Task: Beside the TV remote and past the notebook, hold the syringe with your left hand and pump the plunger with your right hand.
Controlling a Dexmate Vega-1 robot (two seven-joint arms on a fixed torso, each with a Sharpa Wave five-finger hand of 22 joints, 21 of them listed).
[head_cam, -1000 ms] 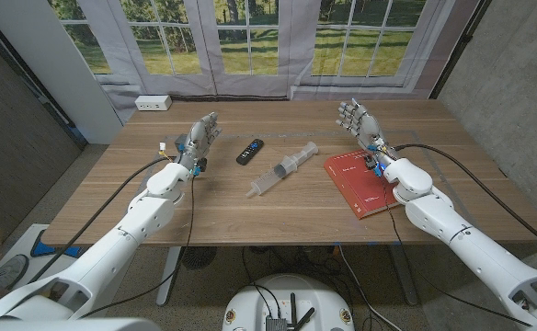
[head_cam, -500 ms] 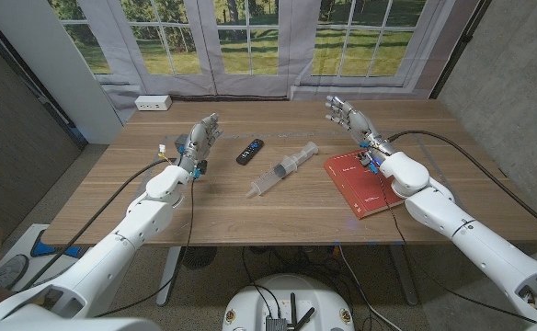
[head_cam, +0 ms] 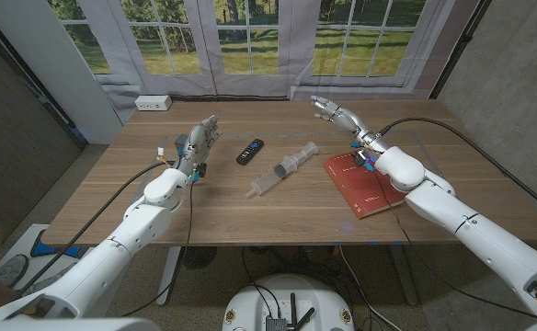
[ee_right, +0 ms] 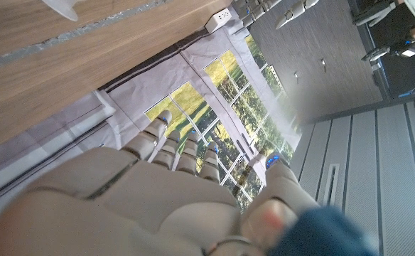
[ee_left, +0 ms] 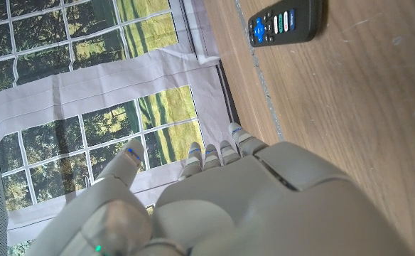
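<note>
Desk (head_cam: 278, 216) of pale wood runs across the middle of the head view, with both white arms reaching in from the bottom corners. At the upper left of the desk a white power strip (head_cam: 153, 103) lies near the far edge, in front of the curtained window.

Left of centre, the left hand (head_cam: 198, 140) is raised above the desk with its fingers (head_cam: 209, 126) straight, slightly apart and holding nothing. In the left wrist view the same hand (ee_left: 214, 206) shows its palm, fingertips pointing toward the window.

Just to the right of that hand lies the black TV remote (head_cam: 249, 151), angled on the wood and not touched by anything. The left wrist view catches the TV remote (ee_left: 287, 23) with its coloured buttons facing up.

At the centre of the frame the syringe (head_cam: 281, 171) lies on its side, on a slant, its tip toward the lower left and its plunger end toward the upper right. It sits between the remote and the red notebook (head_cam: 363, 182), apart from both, and neither hand touches it.

Right of centre, the right hand (head_cam: 336, 114) hovers over the far part of the desk, beyond the notebook, fingers (head_cam: 319, 102) extended toward the left of the frame and released, with nothing in them. The right wrist view shows the right hand (ee_right: 158, 192) with fingertips lined up against the window.
</note>
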